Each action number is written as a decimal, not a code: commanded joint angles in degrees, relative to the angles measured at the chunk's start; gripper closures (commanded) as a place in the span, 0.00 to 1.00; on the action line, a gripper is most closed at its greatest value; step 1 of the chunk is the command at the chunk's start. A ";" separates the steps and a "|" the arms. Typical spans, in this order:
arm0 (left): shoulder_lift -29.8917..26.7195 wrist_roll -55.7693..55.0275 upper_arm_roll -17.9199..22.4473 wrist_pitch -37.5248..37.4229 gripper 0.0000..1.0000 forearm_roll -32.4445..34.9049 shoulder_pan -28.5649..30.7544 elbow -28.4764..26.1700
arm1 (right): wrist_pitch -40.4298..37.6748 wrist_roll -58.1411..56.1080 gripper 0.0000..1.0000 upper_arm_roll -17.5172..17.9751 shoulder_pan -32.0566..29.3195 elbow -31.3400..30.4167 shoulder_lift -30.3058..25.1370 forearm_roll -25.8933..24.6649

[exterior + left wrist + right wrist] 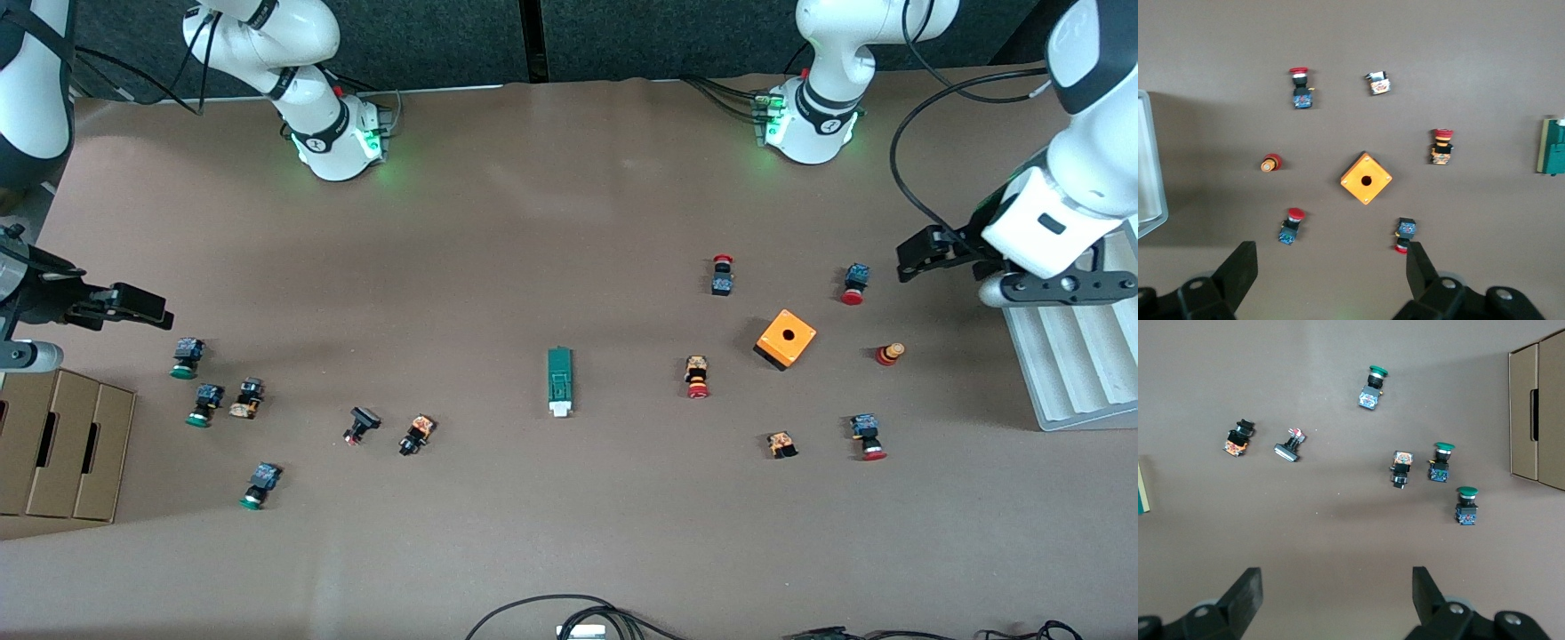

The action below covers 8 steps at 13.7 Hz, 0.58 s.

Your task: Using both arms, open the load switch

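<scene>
In the middle of the brown table (569, 551) lies the load switch (559, 381), a slim dark-green block with a small white tab at the end nearest the front camera. Nothing touches it, so the job looks not yet started. Little red-capped push-buttons (697, 377) and an orange cube with a hole (785, 339) sit toward the left arm's end. Little green-capped push-buttons (205, 404) sit toward the right arm's end. Up in the air, the left gripper (917, 253) and the right gripper (133, 307) hang over the table's two ends with fingers spread wide and empty. Both arms must reach the switch.
</scene>
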 commanded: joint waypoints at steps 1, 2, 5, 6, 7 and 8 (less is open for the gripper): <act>3.23 -8.24 -4.18 -0.50 0.02 -0.54 -0.89 5.40 | -0.90 -0.38 0.00 0.21 -0.12 0.34 0.68 -0.08; 4.11 -12.54 -6.55 -0.50 0.02 -0.28 -1.33 6.46 | -0.90 -0.29 0.00 0.21 0.05 0.34 0.77 -0.26; 6.13 -21.44 -11.66 2.29 0.01 0.08 -2.47 6.82 | -0.82 -0.64 0.00 0.30 0.14 0.34 2.17 -0.17; 6.75 -23.72 -12.37 4.48 0.01 0.34 -3.43 6.65 | -0.64 -0.64 0.00 0.38 0.23 0.34 2.61 -0.08; 7.27 -25.83 -12.72 6.51 0.01 0.43 -5.01 6.38 | -0.29 -0.73 0.00 0.73 0.32 0.34 3.22 -0.08; 8.24 -27.68 -12.73 7.83 0.01 0.43 -6.24 6.38 | -0.11 -0.64 0.00 1.00 0.84 0.34 3.92 -0.17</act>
